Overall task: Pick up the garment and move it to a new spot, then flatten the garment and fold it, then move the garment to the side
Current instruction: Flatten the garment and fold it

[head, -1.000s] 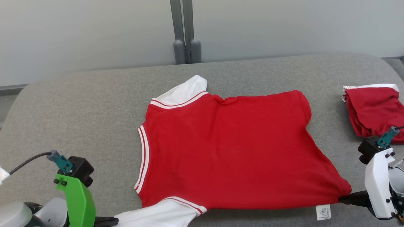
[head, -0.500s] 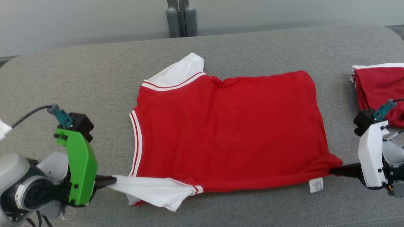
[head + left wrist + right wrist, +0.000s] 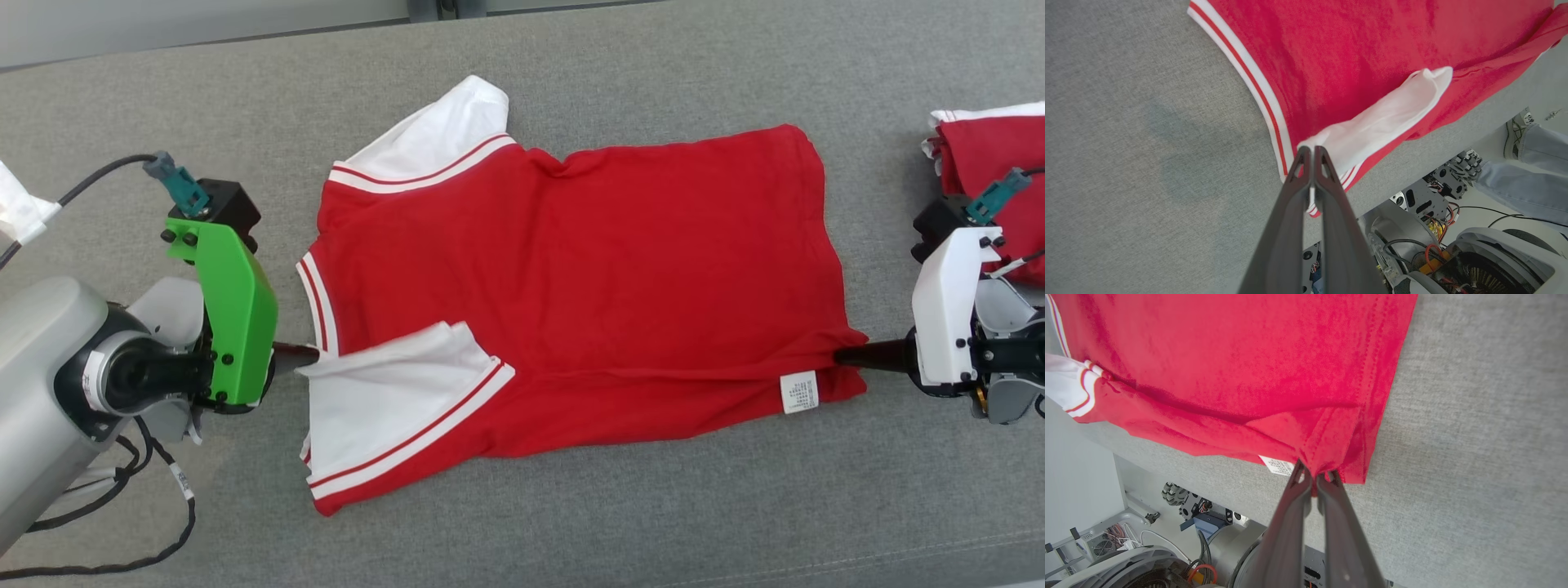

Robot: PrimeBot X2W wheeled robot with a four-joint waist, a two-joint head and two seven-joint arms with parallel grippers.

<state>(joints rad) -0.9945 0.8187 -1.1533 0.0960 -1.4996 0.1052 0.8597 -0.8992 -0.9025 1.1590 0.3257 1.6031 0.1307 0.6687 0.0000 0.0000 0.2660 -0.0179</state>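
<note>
The garment (image 3: 588, 269) is a red T-shirt with white sleeves and striped trim, spread on the grey table (image 3: 653, 506), collar to the left. Its near long edge is lifted and doubled over toward the far side. My left gripper (image 3: 304, 359) is shut on the near white sleeve (image 3: 384, 400), seen pinched between the fingers in the left wrist view (image 3: 1311, 152). My right gripper (image 3: 841, 357) is shut on the near hem corner by the white care label (image 3: 798, 392); the right wrist view shows red cloth (image 3: 1274, 375) bunched at the fingertips (image 3: 1314, 473).
A second folded red and white garment (image 3: 992, 155) lies at the table's right edge, just behind my right wrist. The table's near edge runs close below the shirt. A person's leg in jeans and a shoe (image 3: 1519, 167) stands on the floor beside the robot's base.
Both grippers have carried the shirt's near edge away from me over the red body, so the near sleeve now lies on top. The head camera has tilted down, shifting the whole picture.
</note>
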